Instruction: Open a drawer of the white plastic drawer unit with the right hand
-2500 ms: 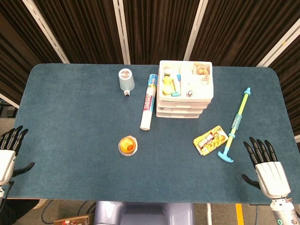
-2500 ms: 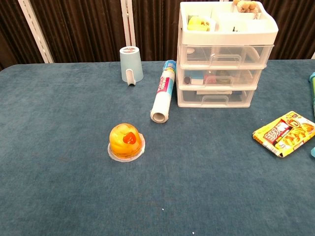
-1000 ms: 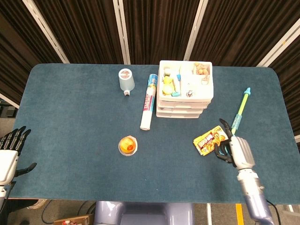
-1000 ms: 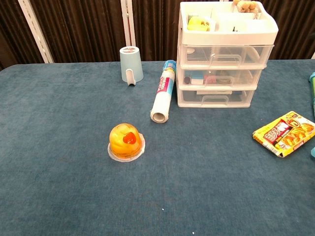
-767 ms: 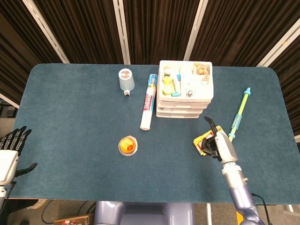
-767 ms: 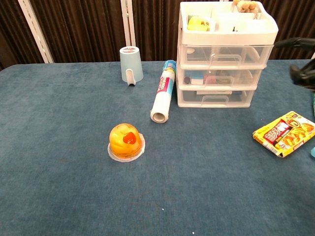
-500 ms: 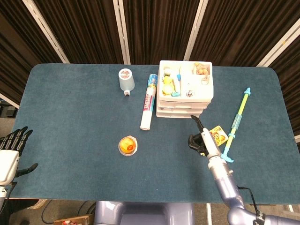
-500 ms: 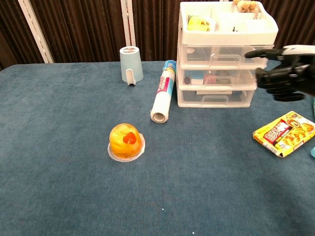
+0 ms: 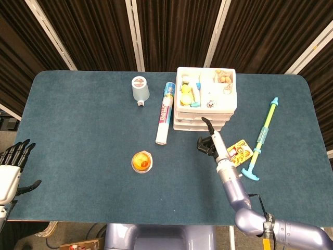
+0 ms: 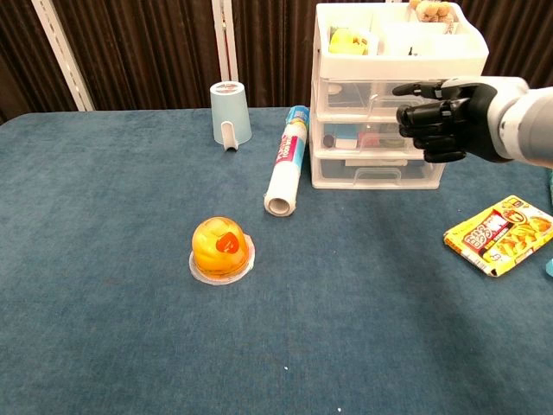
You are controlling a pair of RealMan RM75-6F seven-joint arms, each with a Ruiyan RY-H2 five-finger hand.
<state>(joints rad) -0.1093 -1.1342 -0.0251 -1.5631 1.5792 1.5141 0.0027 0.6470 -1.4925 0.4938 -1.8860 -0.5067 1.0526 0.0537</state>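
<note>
The white plastic drawer unit (image 10: 393, 95) stands at the far centre-right of the blue bench (image 9: 78, 156). It has three clear drawers, all pushed in, and an open top tray holding small items.

The right hand (image 10: 445, 121) hovers in front of the unit at the level of the upper two drawers. Its fingers (image 10: 423, 130) are curled inward with one digit extended toward the top drawer front. It holds nothing. In the head view the right hand (image 9: 209, 141) sits just in front of the unit's front face; whether it touches a drawer cannot be determined from either view.

The left hand (image 9: 11, 165) is at the near-left edge of the bench, fingers spread, released and holding nothing.

Other items on the bench:
- A rolled tube (image 10: 288, 162) lies just left of the unit, pointing front to back.
- A pale blue cup (image 10: 230, 113) stands inverted left of the tube.
- An orange jelly cup (image 10: 221, 247) sits near the bench centre, well apart from the unit.
- A yellow snack packet (image 10: 501, 234) lies right of the hand.
- A water squirter (image 9: 261, 137) lies diagonally beyond the packet.
</note>
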